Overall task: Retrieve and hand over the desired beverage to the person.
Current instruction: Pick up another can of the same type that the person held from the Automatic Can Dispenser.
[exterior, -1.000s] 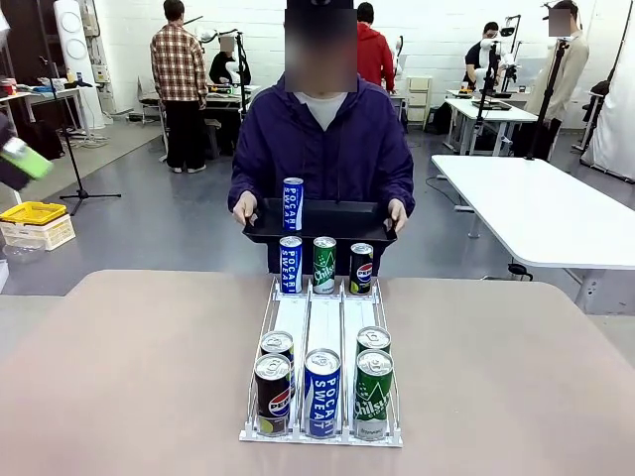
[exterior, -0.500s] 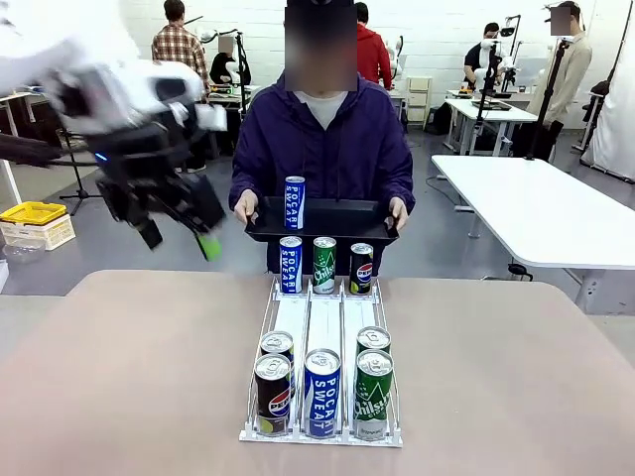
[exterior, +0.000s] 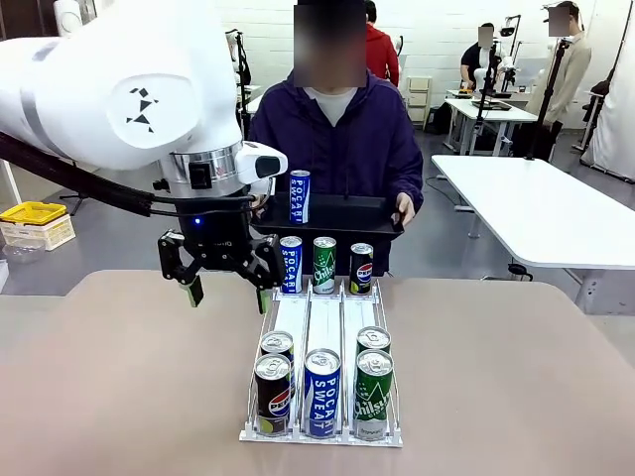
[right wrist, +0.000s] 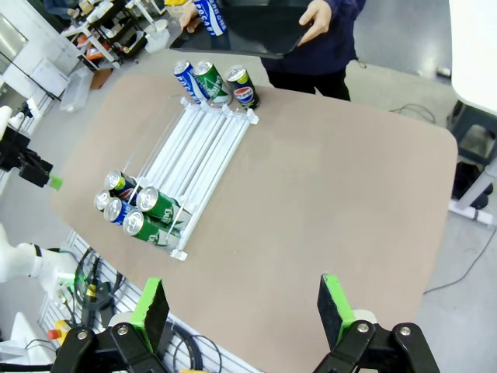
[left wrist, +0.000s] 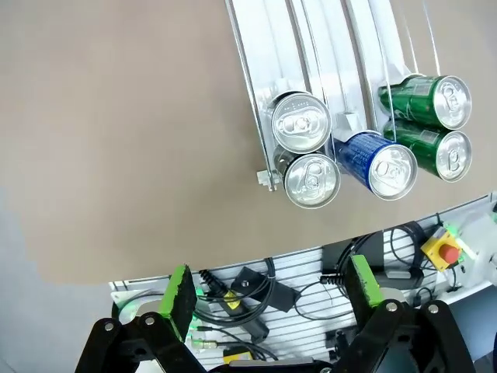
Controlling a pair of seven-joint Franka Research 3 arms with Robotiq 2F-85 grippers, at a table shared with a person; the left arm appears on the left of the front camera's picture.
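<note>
The left gripper [exterior: 228, 290] hangs well above the table [exterior: 496, 377], its two green-padded fingers [exterior: 193, 291] spread apart with nothing between them. It sits just to the left of the far end of a white wire rack [exterior: 322, 322] with three lanes running from near to far. In the left wrist view this gripper [left wrist: 272, 291] looks down past the table's near edge, with the near end of the rack [left wrist: 311, 47] above it.

At the rack's far end stand three cans in a row: a blue can [exterior: 290, 264] on the left, closest to the gripper, a green can [exterior: 324, 264] in the middle and a dark cola can [exterior: 361, 268] on the right. At the near end are two more dark cola cans [exterior: 271, 395] in the left lane, a single blue one [exterior: 321, 392] in the middle lane and two green ones [exterior: 373, 394] in the right lane.

Beyond the far edge of the table stands the person [exterior: 337, 139], holding a black tray [exterior: 342, 213] level above the far row of cans. One upright blue can on the tray [exterior: 299, 195] stands toward its left side. The person's hand [exterior: 405, 210] grips the tray's right end.

The right gripper [right wrist: 243, 303] is high over the table's right side, fingers wide apart and holding nothing.
</note>
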